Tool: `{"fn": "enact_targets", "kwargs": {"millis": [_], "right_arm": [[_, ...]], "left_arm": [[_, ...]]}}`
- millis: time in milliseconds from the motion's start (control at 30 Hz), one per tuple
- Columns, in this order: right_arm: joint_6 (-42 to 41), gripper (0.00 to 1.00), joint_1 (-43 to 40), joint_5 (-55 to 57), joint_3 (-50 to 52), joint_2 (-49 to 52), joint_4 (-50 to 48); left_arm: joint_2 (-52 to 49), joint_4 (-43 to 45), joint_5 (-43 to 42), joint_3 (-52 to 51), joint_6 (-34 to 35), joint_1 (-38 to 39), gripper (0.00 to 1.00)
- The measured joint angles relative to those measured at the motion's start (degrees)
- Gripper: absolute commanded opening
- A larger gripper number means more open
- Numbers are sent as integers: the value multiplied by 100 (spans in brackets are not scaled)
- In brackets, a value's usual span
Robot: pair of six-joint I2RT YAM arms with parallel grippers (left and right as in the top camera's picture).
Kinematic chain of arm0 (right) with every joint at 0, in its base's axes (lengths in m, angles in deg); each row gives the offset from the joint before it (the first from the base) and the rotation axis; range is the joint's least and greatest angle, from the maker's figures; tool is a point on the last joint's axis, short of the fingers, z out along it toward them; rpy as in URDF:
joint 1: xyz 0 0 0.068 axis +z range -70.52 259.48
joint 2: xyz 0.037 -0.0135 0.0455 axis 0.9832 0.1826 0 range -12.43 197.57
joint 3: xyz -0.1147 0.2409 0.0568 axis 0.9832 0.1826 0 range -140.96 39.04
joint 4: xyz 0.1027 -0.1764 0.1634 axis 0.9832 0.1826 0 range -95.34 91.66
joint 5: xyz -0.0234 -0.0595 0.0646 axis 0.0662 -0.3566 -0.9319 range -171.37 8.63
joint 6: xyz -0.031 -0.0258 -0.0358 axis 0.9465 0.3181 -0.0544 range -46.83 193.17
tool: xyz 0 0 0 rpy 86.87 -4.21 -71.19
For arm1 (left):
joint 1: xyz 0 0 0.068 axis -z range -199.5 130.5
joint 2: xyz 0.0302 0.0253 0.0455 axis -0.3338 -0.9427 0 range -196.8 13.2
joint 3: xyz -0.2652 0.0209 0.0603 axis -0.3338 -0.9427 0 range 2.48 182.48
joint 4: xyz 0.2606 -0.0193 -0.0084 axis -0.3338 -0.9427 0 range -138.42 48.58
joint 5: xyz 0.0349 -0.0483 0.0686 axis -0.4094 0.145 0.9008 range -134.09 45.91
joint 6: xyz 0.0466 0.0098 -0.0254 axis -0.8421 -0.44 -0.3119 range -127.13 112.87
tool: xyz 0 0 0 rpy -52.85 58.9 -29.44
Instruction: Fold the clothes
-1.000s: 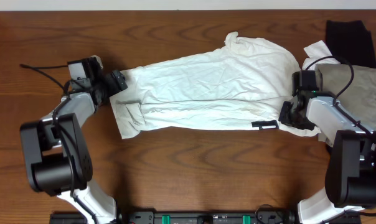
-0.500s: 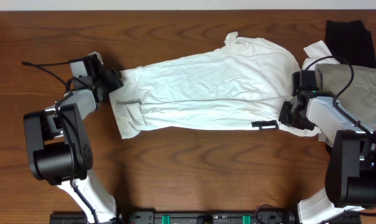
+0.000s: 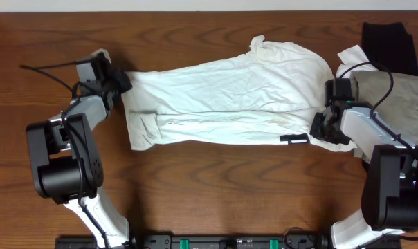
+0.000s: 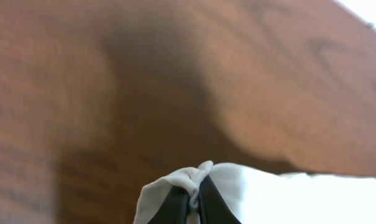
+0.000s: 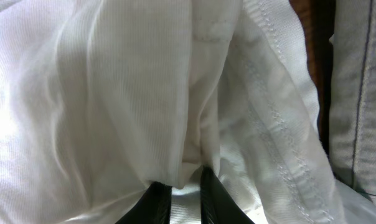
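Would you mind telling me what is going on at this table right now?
Two robot arms are folding clothes. A white T-shirt lies stretched sideways across the wooden table, partly folded lengthwise. The left hand is pinched shut on a corner of cloth at the shirt's left end, and the right hand grips bunched cloth at its right end. A grey-beige garment and a black garment wait at the right edge.
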Motion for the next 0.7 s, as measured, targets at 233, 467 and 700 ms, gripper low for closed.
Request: {"fn": "enact_targets", "kwargs": {"millis": [233,467,700], "right_arm": [[0,16,0,0,0,0,-2],[0,17,0,2,0,0,0],[0,16,0,0,0,0,0]], "left_arm": [[0,52,-20,846,0,4,6],[0,15,164,1318,-7,15,34],[0,-938,260,1327,-50,13,98]]}}
